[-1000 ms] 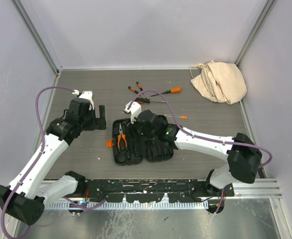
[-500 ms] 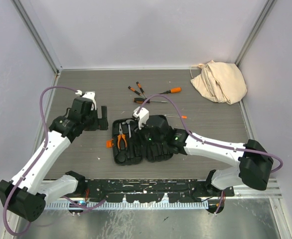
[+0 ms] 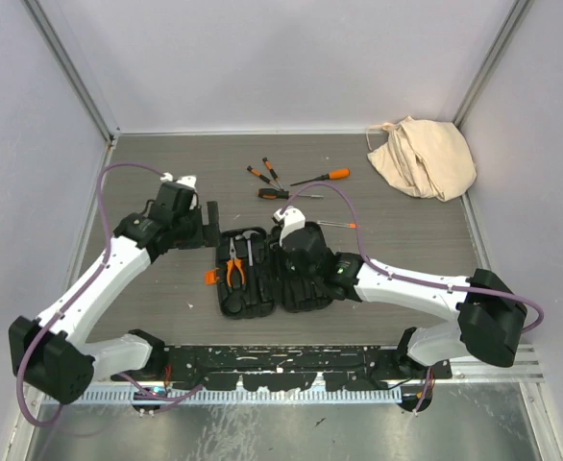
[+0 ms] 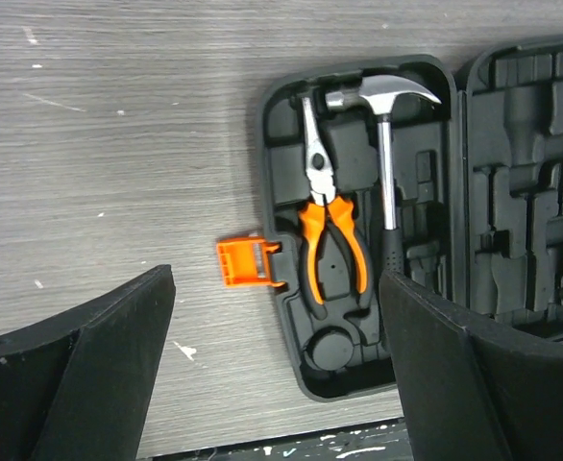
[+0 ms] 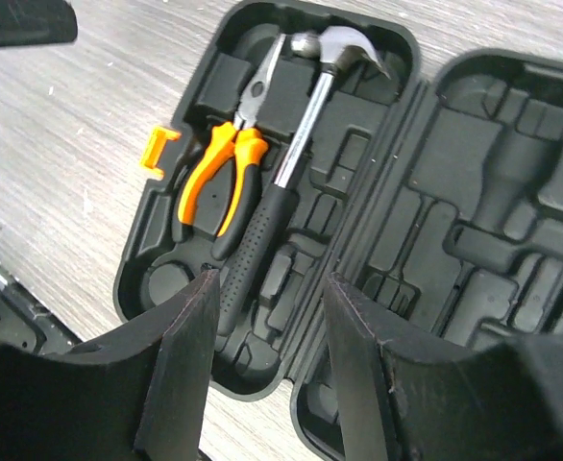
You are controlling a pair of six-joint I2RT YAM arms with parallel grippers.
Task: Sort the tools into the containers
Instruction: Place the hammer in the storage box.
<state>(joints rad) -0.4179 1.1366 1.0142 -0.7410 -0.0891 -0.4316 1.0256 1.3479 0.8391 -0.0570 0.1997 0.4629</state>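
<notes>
The black tool case [image 3: 305, 293] lies open at the table's middle. Orange-handled pliers [image 4: 331, 226] and a hammer [image 4: 387, 144] rest in moulded slots of its left half, by the orange latch [image 4: 243, 264]. My left gripper [image 3: 205, 229] hovers open just left of the case with nothing between its fingers. My right gripper [image 3: 280, 248] hangs open over the case, its fingers either side of the hammer's black handle [image 5: 262, 230] but above it, not gripping. Several orange-handled screwdrivers [image 3: 325, 177] lie loose on the table behind the case.
A beige cloth bag [image 3: 423, 156] sits crumpled in the far right corner. Grey walls close in the table on three sides. A black rail [image 3: 291, 360] runs along the near edge by the arm bases.
My right gripper has opened a little and drawn back to the right, leaving the hammer lying in the case. My left arm has swung right towards the case's left edge.
</notes>
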